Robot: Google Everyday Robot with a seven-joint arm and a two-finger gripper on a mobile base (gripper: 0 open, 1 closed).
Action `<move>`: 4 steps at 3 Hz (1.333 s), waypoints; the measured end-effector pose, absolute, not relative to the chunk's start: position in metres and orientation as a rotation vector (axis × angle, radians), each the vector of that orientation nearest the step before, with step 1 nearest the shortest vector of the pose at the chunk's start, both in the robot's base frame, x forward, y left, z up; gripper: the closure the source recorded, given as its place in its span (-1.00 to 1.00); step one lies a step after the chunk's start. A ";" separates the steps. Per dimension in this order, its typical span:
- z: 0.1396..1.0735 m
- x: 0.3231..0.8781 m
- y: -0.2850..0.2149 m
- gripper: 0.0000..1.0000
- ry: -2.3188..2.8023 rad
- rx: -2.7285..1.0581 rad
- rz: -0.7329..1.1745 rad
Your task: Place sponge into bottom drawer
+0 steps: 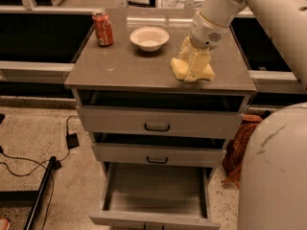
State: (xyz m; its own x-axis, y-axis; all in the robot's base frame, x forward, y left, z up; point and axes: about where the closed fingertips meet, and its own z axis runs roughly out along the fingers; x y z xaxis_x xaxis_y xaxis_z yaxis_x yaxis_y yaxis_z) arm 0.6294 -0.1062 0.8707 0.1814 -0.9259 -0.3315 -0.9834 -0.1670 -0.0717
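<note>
Looking down on the grey cabinet point(120, 67), we note the gripper point(195, 70) just above the right half of its top, near the front edge. It grips the sponge point(177, 69), which is tilted and just off the top. Pale yellow foam shows at the gripper's left and right sides. Gripper and foam are close in colour, but the gripper is clamped on the sponge.

The arm point(261, 6) comes in from the upper right, its white wrist pointing down and slightly left to the sponge. The robot's pale body point(276, 171) fills the lower right corner.

Items on the top:
- white bowl point(149, 38), upright, toward the back near the middle, well apart from the sponge.
- red can point(102, 28), upright, at the back left, left of the bowl.

Drawers:
- top drawer point(158, 122) and middle drawer point(158, 155), each with a dark handle and a dark gap above its front.
- bottom drawer point(153, 193), pulled well out toward us, with a plain grey interior and nothing visible inside. The sponge is held just above the cabinet top, not in this drawer.

On the speckled floor at left, we see black cables point(29, 163) and a small black box point(73, 140). An orange-brown bundle point(240, 145) lies right of the cabinet.
</note>
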 end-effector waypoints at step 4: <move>0.845 0.549 -0.099 1.00 2.269 -1.549 0.503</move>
State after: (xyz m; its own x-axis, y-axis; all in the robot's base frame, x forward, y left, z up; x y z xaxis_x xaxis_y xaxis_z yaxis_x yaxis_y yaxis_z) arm 0.5495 -0.0990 0.8453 -0.3432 -0.8123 -0.4716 -0.9355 0.3406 0.0940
